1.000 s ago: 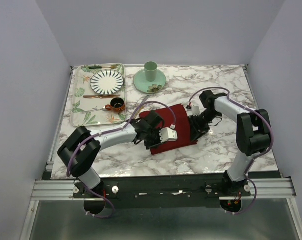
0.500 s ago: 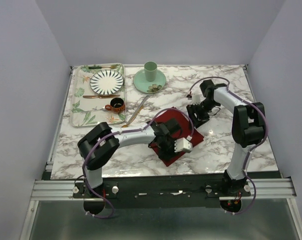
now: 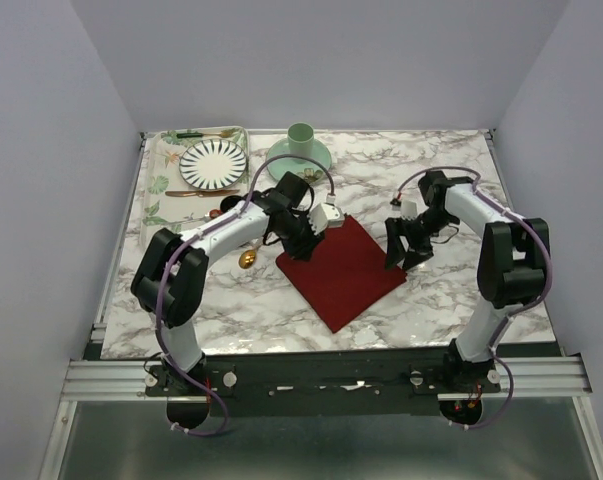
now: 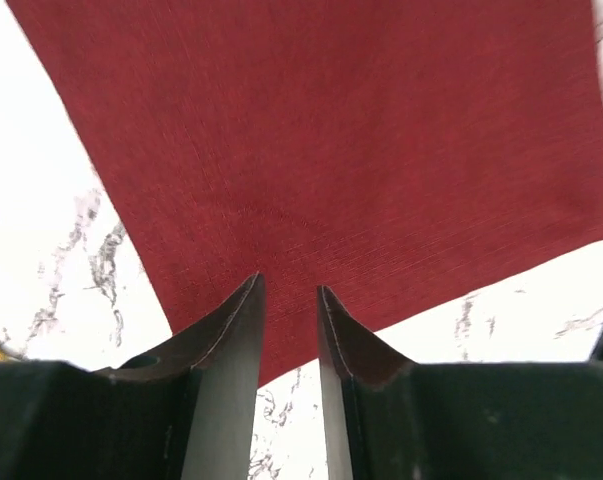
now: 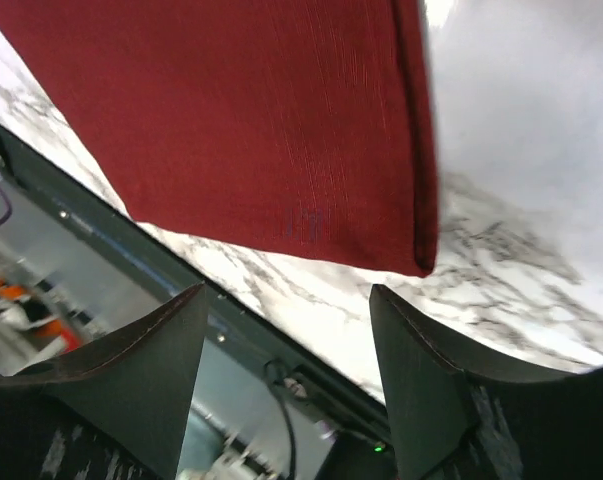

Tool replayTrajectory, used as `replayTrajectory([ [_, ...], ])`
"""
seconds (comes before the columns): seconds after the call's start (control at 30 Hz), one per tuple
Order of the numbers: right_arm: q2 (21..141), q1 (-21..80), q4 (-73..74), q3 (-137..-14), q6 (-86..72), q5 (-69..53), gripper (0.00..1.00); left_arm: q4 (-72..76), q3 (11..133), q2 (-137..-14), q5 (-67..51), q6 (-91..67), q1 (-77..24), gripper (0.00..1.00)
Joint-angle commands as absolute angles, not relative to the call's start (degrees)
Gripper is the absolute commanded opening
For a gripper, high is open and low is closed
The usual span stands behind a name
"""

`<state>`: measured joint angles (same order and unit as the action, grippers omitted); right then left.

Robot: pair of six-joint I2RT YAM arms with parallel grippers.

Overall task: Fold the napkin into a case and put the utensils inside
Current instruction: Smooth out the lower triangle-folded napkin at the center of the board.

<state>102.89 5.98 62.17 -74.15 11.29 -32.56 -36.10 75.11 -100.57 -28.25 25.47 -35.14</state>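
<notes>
Claws empty: left claw (image 4: 289, 286) barely parted, right claw (image 5: 286, 292) wide.

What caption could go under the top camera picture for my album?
Left tool and right tool poised at opposite sides of a dark red napkin lying flat on the marble table.

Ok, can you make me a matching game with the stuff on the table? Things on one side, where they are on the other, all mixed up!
Things:
1. napkin
2. striped plate
3. green cup
4. gold spoon

Places:
A. on the leafy tray
B. on the bare table, near the tray's corner
C. spread flat in the middle of the table
D. on the green saucer

Pairs: 1-C, 2-A, 3-D, 4-B.
</notes>
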Motion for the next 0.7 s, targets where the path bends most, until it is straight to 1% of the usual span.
replayTrajectory([
  [0.0,106.25,6.24,61.26,-71.28,6.25,-34.19,0.74,-39.29,72.16,-104.32,-22.24,30.06,-35.77,0.36],
  [0.07,108.19,6.24,60.21,-71.63,6.07,-33.49,0.73,-39.46,70.41,-104.33,-22.06,29.10,-35.86,0.35],
  [0.13,110.21,6.24,59.68,-72.94,5.89,-33.40,0.70,-39.81,69.09,-104.15,-22.41,28.39,-36.03,0.31],
  [0.17,112.65,6.15,59.68,-73.56,5.80,-33.40,0.65,-40.16,67.69,-104.06,-22.67,27.95,-36.30,0.30],
  [0.23,114.60,6.24,59.85,-76.02,5.62,-33.57,0.61,-40.52,66.10,-103.28,-23.29,27.34,-37.17,0.25],
  [0.37,118.38,6.24,59.85,-81.90,6.15,-32.88,0.50,-40.87,62.41,-101.78,-24.25,25.06,-41.99,0.24],
  [0.47,121.28,6.24,60.82,-88.05,7.38,-32.08,0.46,-41.13,61.09,-100.90,-25.83,22.51,-44.47,0.24],
  [0.5,122.51,6.24,61.17,-89.46,8.60,-32.86,0.46,-41.22,61.08,-100.64,-26.36,21.89,-45.78,0.24],
  [0.6,122.78,6.24,63.80,-94.47,11.93,-35.05,0.47,-40.96,61.87,-99.58,-29.08,18.73,-45.27,0.27],
  [0.67,120.25,6.24,65.74,-94.92,13.88,-36.73,0.51,-40.35,63.18,-97.66,-31.19,16.89,-43.08,0.34],
])
